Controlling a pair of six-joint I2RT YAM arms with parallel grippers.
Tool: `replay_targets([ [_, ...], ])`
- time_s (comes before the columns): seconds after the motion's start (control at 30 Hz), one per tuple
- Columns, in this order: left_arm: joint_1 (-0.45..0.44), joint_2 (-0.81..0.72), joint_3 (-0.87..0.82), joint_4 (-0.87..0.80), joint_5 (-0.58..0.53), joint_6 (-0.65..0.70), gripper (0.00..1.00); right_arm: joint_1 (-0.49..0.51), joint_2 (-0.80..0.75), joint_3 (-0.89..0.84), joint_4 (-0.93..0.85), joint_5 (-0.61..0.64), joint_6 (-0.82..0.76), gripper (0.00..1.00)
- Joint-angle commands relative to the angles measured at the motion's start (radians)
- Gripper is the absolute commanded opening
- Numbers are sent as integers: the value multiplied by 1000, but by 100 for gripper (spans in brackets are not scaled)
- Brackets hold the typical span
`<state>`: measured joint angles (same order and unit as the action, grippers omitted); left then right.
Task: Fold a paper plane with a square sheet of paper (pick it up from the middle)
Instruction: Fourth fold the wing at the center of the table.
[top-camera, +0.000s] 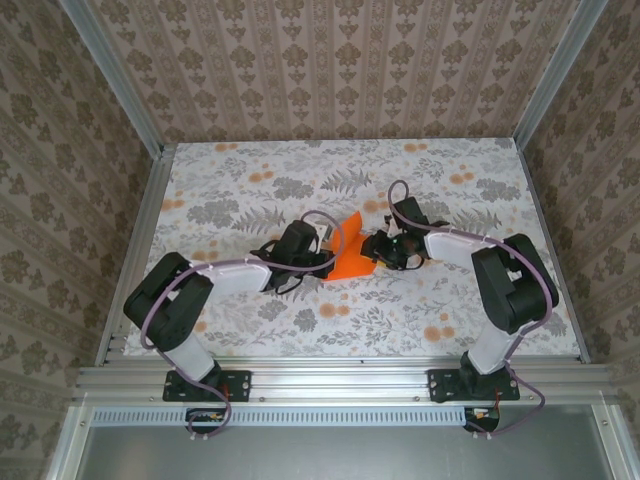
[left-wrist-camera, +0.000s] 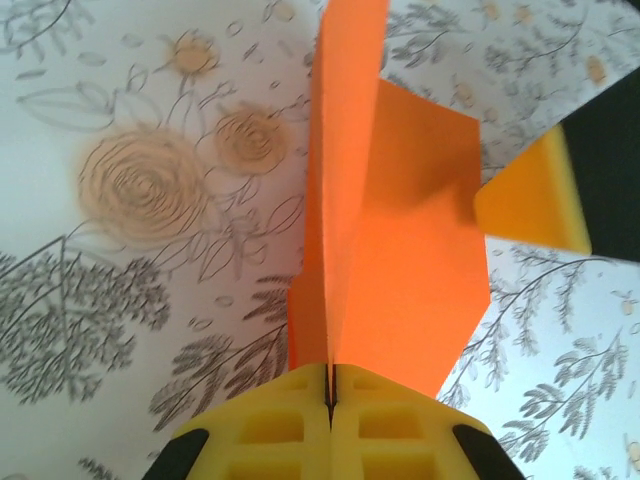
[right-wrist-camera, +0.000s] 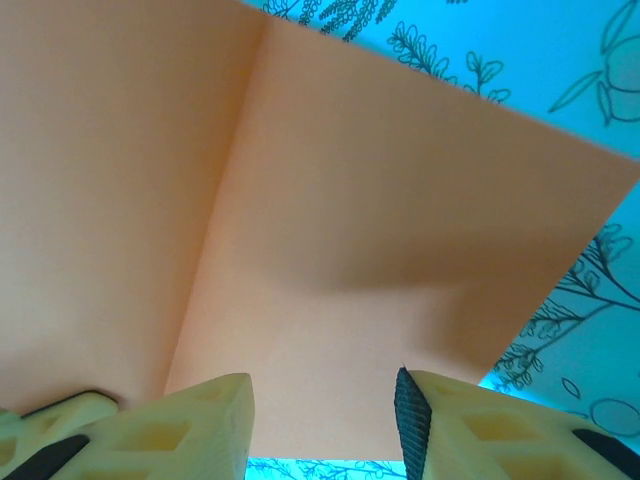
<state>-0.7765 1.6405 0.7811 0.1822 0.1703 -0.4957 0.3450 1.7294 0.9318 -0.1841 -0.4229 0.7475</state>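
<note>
Left pincer (top-camera: 318, 246) and right pincer (top-camera: 376, 250) meet over the middle of the table (top-camera: 250, 310) in the top view, with the square sheet of paper (top-camera: 350, 258) creased there. At the left wrist, the left pincer (left-wrist-camera: 330, 378) is pressed together on the sheet's (left-wrist-camera: 400, 260) fold above the table. At the right wrist, the right pincer (right-wrist-camera: 325, 410) stands spread, the sheet (right-wrist-camera: 350, 250) across its gap.

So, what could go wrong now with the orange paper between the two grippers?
1. The left gripper pinches the orange paper only at its folded edge; a sideways pull might slip or tear it.
2. The right gripper is open close against a bowed flap; closing there might press a crease away from the existing fold.
</note>
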Motion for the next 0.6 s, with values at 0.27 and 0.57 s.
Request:
replay_targets([
  [0.27, 4, 27, 37, 33, 62, -22, 20, 0, 123, 54, -54, 21, 4, 42],
  [0.57, 10, 50, 86, 35, 95, 4, 27, 0, 135, 70, -96, 30, -15, 42],
])
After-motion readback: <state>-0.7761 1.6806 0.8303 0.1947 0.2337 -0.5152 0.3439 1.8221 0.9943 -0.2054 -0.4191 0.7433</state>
